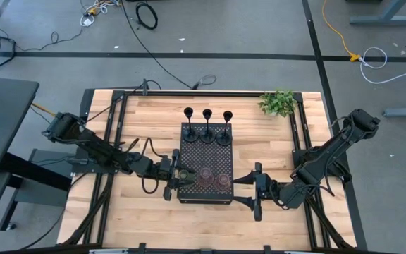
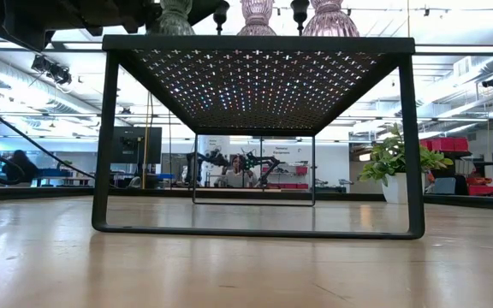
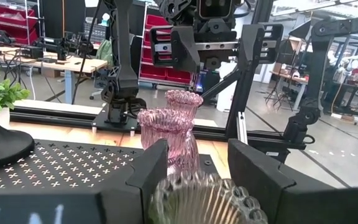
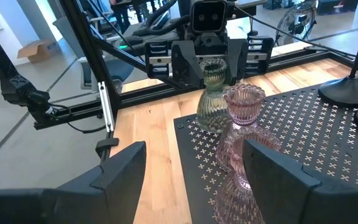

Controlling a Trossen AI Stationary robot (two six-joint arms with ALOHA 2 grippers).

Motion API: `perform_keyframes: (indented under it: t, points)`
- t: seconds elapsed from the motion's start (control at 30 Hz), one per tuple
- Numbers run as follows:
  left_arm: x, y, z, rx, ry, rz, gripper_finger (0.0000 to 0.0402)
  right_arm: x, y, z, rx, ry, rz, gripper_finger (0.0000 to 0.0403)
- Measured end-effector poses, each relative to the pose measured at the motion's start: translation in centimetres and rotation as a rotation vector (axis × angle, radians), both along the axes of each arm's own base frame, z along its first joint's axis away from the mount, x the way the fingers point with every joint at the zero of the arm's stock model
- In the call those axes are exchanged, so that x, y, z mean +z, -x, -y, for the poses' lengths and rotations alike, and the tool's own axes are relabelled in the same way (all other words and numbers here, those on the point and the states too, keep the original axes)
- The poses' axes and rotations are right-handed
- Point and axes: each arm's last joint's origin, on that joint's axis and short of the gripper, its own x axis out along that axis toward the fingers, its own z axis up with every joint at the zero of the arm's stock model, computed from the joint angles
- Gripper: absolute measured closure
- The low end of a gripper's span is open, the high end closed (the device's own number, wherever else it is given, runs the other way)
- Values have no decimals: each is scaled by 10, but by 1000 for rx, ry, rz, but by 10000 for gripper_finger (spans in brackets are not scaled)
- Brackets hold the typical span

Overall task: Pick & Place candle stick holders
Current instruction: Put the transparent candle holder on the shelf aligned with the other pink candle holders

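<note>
Black perforated tray (image 1: 206, 152) is seen mid-table w/ three black holders (image 1: 207, 128) at back, two pink holders (image 1: 214, 178) in front. Left gripper (image 1: 177, 176) is clamped on olive-green holder (image 4: 214, 96) at tray's front-left. Right gripper (image 1: 257, 192) fingers are spread, empty, beside tray.

In the low view the picture's top edge is cutting off the candle stick holders (image 2: 260, 17) standing on the perforated tray (image 2: 259, 44), leaving only their bases showing. In the left wrist view the olive-green holder (image 3: 207, 199) is running off the bottom edge.
</note>
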Motion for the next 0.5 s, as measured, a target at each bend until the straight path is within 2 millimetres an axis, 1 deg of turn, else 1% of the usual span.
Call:
perform_keyframes:
  t: [0.13,0.2,0.5]
  points:
    - [0,0,0,-2,1,3,229,0,0,0,0,0,0,140]
    - [0,0,0,2,2,3,222,0,0,0,0,0,0,140]
    - [2,0,-1,20,18,19,152,0,0,0,0,0,0,140]
